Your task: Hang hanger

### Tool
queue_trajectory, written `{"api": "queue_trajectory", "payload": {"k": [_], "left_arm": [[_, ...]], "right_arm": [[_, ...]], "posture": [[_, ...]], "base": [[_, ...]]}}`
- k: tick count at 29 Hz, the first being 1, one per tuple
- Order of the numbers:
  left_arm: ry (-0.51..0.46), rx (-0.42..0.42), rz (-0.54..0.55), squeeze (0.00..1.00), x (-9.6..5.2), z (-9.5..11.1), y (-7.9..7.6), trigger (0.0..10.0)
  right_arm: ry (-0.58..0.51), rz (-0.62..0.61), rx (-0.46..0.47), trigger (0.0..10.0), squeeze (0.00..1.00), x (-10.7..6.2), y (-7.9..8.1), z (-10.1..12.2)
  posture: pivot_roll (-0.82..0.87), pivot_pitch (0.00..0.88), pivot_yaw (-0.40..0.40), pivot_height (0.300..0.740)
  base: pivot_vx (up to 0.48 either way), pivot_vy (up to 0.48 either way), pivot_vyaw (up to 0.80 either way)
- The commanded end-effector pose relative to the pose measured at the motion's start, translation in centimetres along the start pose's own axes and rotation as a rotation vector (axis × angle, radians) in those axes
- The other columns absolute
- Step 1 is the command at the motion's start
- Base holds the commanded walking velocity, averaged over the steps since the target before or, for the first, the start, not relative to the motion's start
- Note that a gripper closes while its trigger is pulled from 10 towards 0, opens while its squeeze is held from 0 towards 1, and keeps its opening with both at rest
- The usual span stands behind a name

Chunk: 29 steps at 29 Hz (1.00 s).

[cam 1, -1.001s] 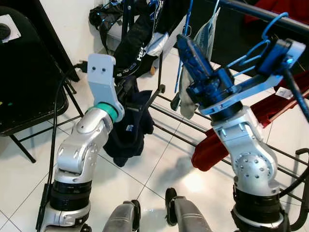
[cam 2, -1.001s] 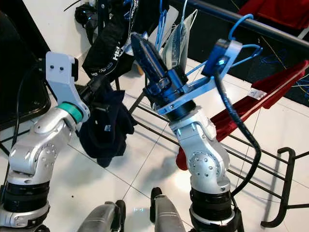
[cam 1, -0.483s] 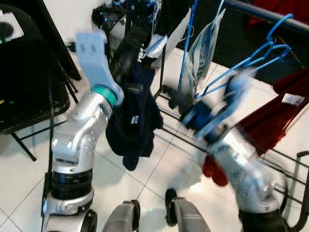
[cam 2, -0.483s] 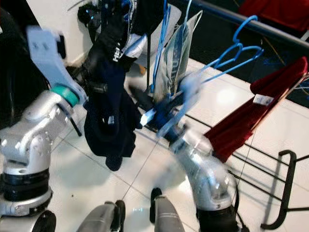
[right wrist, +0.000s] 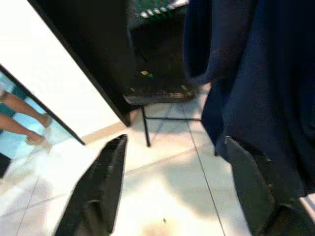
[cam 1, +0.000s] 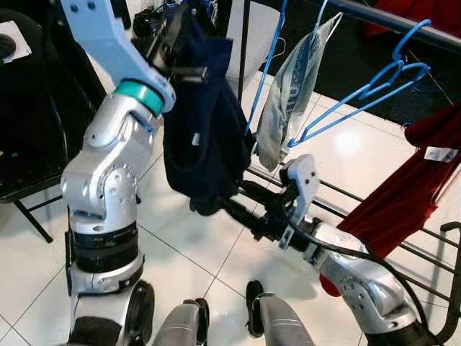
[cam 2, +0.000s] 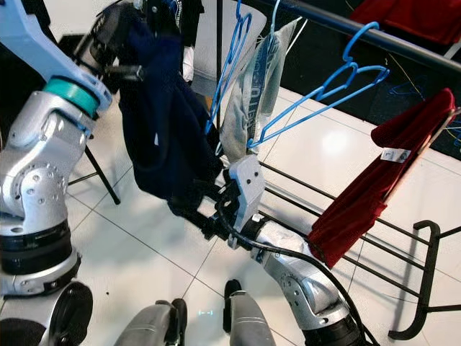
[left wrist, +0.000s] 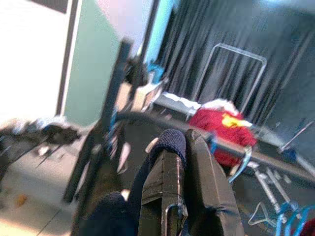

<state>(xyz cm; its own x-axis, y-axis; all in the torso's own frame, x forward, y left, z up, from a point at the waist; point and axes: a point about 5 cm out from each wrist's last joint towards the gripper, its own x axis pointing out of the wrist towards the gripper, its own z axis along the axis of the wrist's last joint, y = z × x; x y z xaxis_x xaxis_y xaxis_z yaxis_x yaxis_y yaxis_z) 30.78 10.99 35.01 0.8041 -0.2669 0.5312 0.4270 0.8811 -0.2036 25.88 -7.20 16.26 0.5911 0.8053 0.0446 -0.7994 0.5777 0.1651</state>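
A dark navy garment (cam 1: 202,137) hangs from my left gripper (cam 1: 171,37), which is raised high beside the rack's upright and shut on the cloth. In the left wrist view, the fingers (left wrist: 162,182) pinch navy fabric and a thin metal hook (left wrist: 174,216) shows between them. Low down, my right gripper (cam 1: 229,204) stands open by the garment's bottom edge. Its two fingers (right wrist: 98,191) are spread wide, with the navy cloth (right wrist: 256,83) close to one of them. Blue hangers (cam 1: 360,94) hang empty on the dark rail (cam 1: 403,21).
A pale bag-like item (cam 1: 288,101) and a red garment (cam 1: 403,202) hang on the rack. The rack's low bars (cam 1: 425,238) run behind my right arm. A black folding chair (cam 1: 29,144) stands on the left. A person's legs (right wrist: 19,118) show nearby.
My right gripper has moved away from the blue hanger, which already hung on the rail, and has swung down low. My left arm has lifted the navy garment higher.
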Motion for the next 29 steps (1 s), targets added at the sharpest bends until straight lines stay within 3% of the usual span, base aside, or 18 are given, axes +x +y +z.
{"api": "queue_trajectory", "payload": {"k": [1,2,3,5,6,9,11,13,17,24,25,27,28,29], "left_arm": [[-0.073,-0.024,-0.039,0.00,0.3,1.3,-0.8,10.0],[-0.073,-0.024,-0.039,0.00,0.3,1.3,-0.8,10.0],[-0.082,-0.039,-0.061,0.00,0.5,1.5,-1.3,10.0],[-0.082,-0.039,-0.061,0.00,0.5,1.5,-1.3,10.0],[-0.084,-0.053,-0.078,0.00,0.6,1.6,-1.6,10.0],[-0.081,-0.062,-0.089,0.00,0.6,1.5,-1.8,10.0],[-0.070,-0.073,-0.099,0.00,0.5,1.4,-2.1,10.0],[-0.070,-0.073,-0.099,0.00,0.5,1.4,-2.1,10.0],[-0.054,-0.087,-0.117,0.00,0.0,1.3,-2.5,10.0],[-0.040,-0.097,-0.131,0.00,-0.1,1.2,-2.5,10.0],[-0.039,-0.098,-0.131,0.00,-0.1,1.2,-2.5,10.0],[-0.036,-0.100,-0.130,0.00,-0.1,1.0,-2.4,10.0],[-0.032,-0.104,-0.131,0.00,-0.1,0.9,-2.4,10.0],[-0.032,-0.104,-0.131,0.00,-0.1,0.9,-2.4,10.0]], "right_arm": [[0.019,-0.027,-0.006,10.0,1.00,1.0,0.2,-0.5],[0.019,-0.027,-0.006,10.0,1.00,1.0,0.2,-0.5],[-0.012,-0.058,-0.003,10.0,0.28,2.4,0.1,-0.3],[-0.012,-0.058,-0.003,10.0,0.28,2.4,0.1,-0.3],[-0.067,-0.081,0.030,10.0,0.00,3.9,0.0,0.2],[-0.129,-0.096,0.085,10.0,0.00,5.0,-0.1,0.7],[-0.229,-0.139,0.218,10.0,0.00,6.3,-0.9,1.4],[-0.229,-0.139,0.218,10.0,0.00,6.3,-0.9,1.4],[-0.320,-0.116,0.367,10.0,0.00,6.8,-1.6,2.0],[-0.370,-0.018,0.446,10.0,0.00,7.3,-1.2,2.5],[-0.378,0.000,0.450,4.9,0.00,7.4,-1.1,2.6],[-0.388,0.032,0.454,4.9,0.00,7.5,-0.8,2.7],[-0.388,0.057,0.450,0.4,0.00,7.6,-0.6,2.7],[-0.388,0.057,0.450,0.4,0.00,7.6,-0.6,2.7]], "posture": [[-0.07,0.137,0.085,0.740],[-0.07,0.137,0.085,0.740],[-0.08,0.133,0.092,0.740],[-0.08,0.133,0.092,0.740],[-0.07,0.131,0.092,0.740],[-0.06,0.130,0.091,0.740],[-0.05,0.135,0.085,0.740],[-0.05,0.135,0.085,0.740],[-0.05,0.141,0.085,0.740],[-0.05,0.144,0.086,0.740],[-0.05,0.144,0.086,0.740],[-0.05,0.147,0.088,0.740],[-0.05,0.147,0.088,0.740],[-0.05,0.147,0.088,0.740]], "base": [[0.000,0.000,0.00],[0.000,0.000,0.00],[0.000,0.000,0.00],[0.000,0.000,0.00],[0.000,0.000,0.00],[0.000,0.000,0.00],[0.000,0.000,0.00],[0.000,0.000,0.00],[0.000,0.000,0.00],[0.000,0.000,0.00],[0.000,0.000,0.00],[0.000,0.000,0.00],[0.000,0.000,0.00],[0.000,0.000,0.00]]}}
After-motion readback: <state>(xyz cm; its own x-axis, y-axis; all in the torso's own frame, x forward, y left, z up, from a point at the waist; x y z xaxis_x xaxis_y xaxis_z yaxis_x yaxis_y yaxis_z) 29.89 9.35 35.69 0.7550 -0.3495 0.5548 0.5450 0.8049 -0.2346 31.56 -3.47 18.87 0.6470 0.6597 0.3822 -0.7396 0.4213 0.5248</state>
